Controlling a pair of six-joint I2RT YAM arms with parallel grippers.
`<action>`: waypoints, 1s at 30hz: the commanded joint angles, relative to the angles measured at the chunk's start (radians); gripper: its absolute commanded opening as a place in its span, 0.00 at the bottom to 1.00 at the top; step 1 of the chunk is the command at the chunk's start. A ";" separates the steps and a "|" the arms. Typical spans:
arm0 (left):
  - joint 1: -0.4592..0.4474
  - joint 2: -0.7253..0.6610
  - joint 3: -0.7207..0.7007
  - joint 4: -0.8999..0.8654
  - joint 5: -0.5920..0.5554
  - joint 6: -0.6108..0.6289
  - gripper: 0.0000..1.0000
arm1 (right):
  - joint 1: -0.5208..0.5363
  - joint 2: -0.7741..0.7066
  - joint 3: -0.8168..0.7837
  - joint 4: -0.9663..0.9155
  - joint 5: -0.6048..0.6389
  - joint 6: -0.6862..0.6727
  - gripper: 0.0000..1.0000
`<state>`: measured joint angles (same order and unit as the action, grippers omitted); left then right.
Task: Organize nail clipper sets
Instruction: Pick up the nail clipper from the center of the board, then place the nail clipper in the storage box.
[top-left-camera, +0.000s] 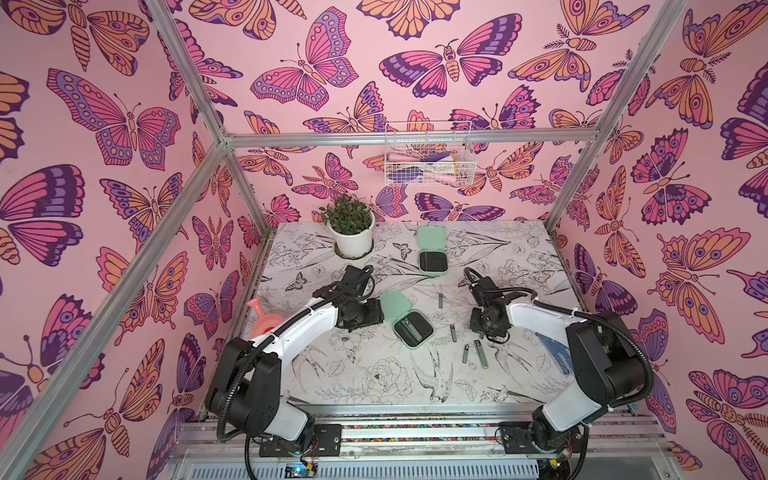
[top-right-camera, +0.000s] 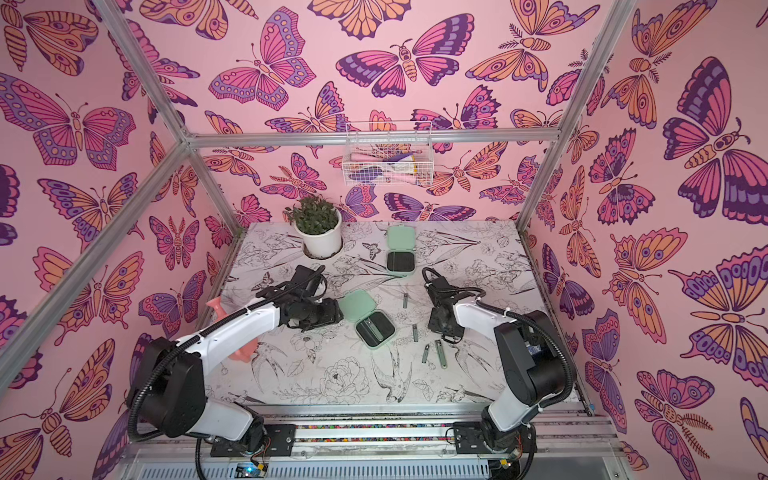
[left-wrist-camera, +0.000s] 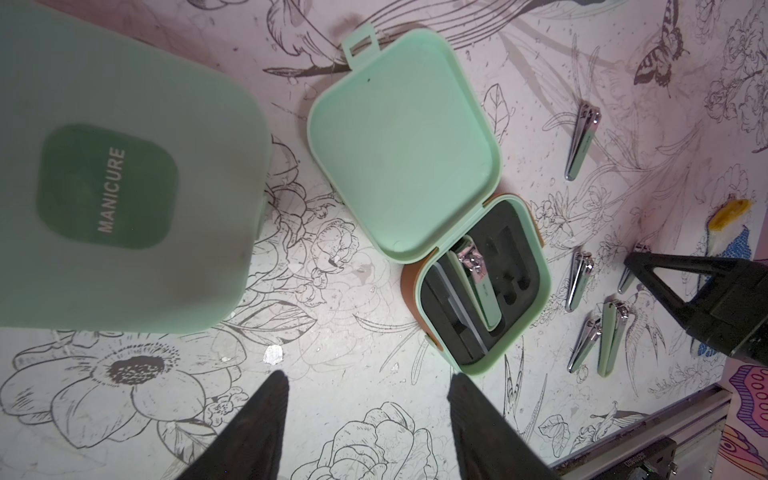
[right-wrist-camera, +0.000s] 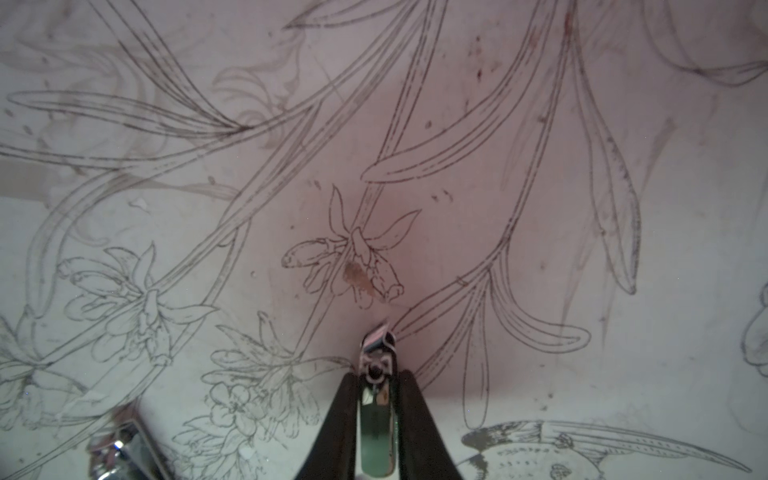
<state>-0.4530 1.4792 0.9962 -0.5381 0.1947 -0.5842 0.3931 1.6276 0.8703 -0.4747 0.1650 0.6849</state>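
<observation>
The floral-printed worktop (top-left-camera: 374, 374) carries three mint cases. The closed case (left-wrist-camera: 124, 174), marked MANICURE, lies under the left wrist. The near open case (top-left-camera: 412, 329) lies at mid-worktop with its lid folded flat, and the far open case (top-left-camera: 432, 261) lies toward the back edge. The left gripper (left-wrist-camera: 370, 399) is spread and holds nothing, just beside the closed case. The right gripper (right-wrist-camera: 377, 376) is pinched on the long sides of the held clipper (right-wrist-camera: 376, 432), to the right of the near open case; whether the clipper is clear of the surface cannot be told. One seated clipper (left-wrist-camera: 482, 286) is noted in that case's black insert, with vacant slots beside it. Loose clippers (top-left-camera: 481, 354) lie just beside the right gripper. Judged step: transfer to a vacant slot. A straight lift is advised, since the slim polished body may pivot in the pinch. The long axis should be matched to the slot before lowering, and release withheld until the clipper is bedded.
</observation>
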 joint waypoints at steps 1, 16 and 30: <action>0.000 -0.027 -0.011 0.003 0.009 0.004 0.64 | -0.008 0.008 -0.022 -0.044 -0.004 0.021 0.14; 0.000 -0.023 -0.010 0.004 0.013 -0.006 0.64 | 0.123 0.009 0.197 -0.215 -0.014 -0.332 0.06; 0.000 -0.012 -0.010 0.003 0.023 -0.016 0.63 | 0.402 0.248 0.516 -0.237 -0.051 -0.636 0.05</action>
<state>-0.4530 1.4689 0.9962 -0.5381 0.2085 -0.5892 0.7635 1.8336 1.3228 -0.6891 0.1406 0.1291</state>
